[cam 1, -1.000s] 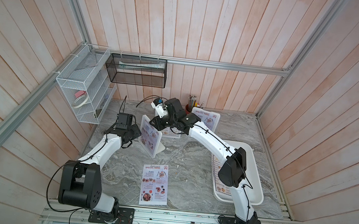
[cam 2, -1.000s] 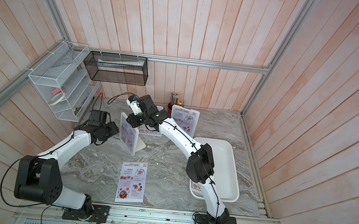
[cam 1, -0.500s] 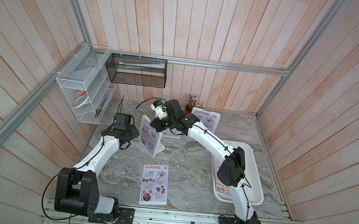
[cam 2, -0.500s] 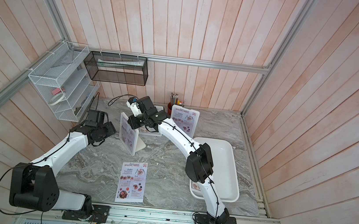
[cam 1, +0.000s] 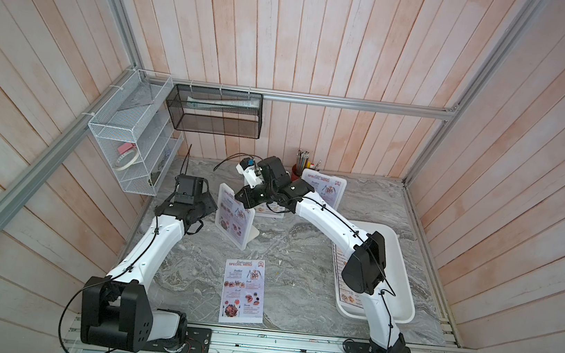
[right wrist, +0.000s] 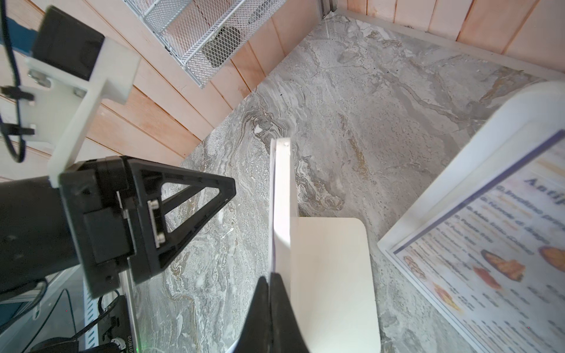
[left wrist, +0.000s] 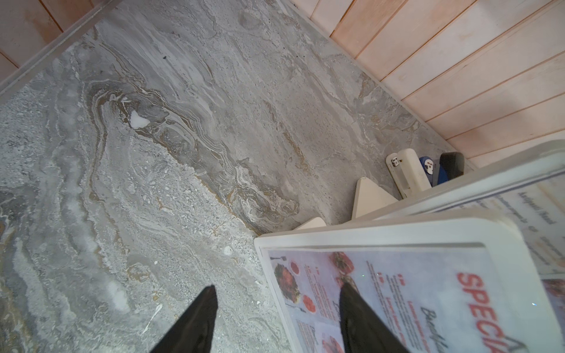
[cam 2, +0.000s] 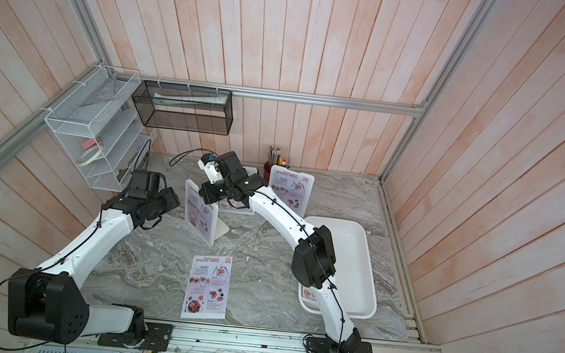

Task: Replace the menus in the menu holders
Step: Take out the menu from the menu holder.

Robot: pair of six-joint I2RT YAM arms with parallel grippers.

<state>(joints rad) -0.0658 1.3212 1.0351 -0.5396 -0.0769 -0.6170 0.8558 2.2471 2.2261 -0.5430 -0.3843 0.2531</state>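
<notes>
A white menu holder (cam 1: 241, 244) stands mid-table with a "SPECIAL MENU" sheet (cam 1: 233, 215) in it. My right gripper (right wrist: 270, 278) sits at its top edge, shut on the thin menu edge at the holder's front face (right wrist: 282, 195). From the left, my left gripper (left wrist: 275, 293) is open, with one fingertip (left wrist: 351, 305) before the menu (left wrist: 428, 290) and one over the table. A loose "SPECIAL MENU" sheet (cam 1: 242, 290) lies flat near the front. A second holder (cam 1: 341, 191) stands at the back. A third (right wrist: 443, 189) is close behind the right arm.
A white tray (cam 1: 398, 256) with a sheet in it lies at the right under the right arm. A pencil cup (cam 1: 297, 173) and staplers (left wrist: 409, 174) stand by the back wall. Wire baskets (cam 1: 126, 138) hang on the left wall.
My right gripper's jaws have closed at the top edge of the middle holder. The left arm has drawn back and its gripper has risen a little and its jaws stay open.
</notes>
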